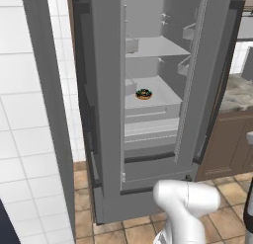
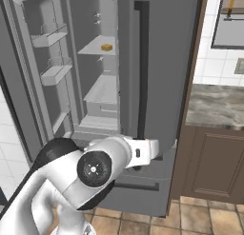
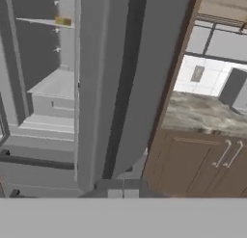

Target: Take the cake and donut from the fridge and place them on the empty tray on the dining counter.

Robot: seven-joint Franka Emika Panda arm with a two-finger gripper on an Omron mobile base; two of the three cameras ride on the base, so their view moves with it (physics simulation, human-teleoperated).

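Donut (image 1: pixel 144 94) sat on a middle fridge (image 1: pixel 106 90) shelf at frame centre; cake (image 2: pixel 107 47) lay upper centre. We kept the end effector (image 3: pixel 123 193) closed, empty, short of the open compartment.

The white arm is folded low in front of its base, elbow bulging forward and the forearm stretched level ahead, and at its end the gripper (image 3: pixel 123 188) has its two small dark tips pressed together, clasping nothing.
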